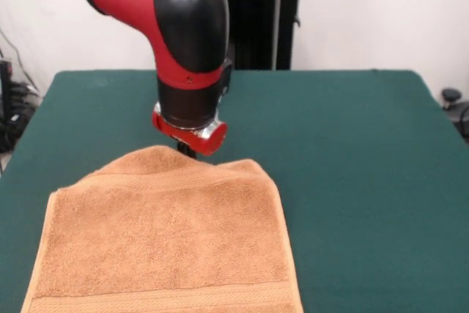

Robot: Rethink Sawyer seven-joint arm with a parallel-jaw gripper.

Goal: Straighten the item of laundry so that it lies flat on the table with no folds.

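The orange-tan towel (165, 243) lies on the dark green tabletop (352, 152), toward the near left part of it as I stand looking across. It spreads broadly and mostly flat, its near end running out of sight below. A woven border band crosses it close to that near end, and another fainter band shows near the far end. The right edge runs fairly straight; the left edge slants outward toward the near corner.

The far edge is not flat. It rises in a soft hump in the middle, with the cloth bunched up to a rounded peak and a shallow crease falling away on either side.

The red and black arm (179, 27) comes down from above over that hump. Its thick black wrist ends in a red collar, and under the collar a short dark piece of the pincer (187, 152) reaches down to the raised cloth. The tips sit right at the peak of the hump and are hidden by the towel and the wrist, so I cannot tell whether the pincer, told to close, is pinching the fabric.

The rest of the tabletop to the right and behind the towel is bare green felt.
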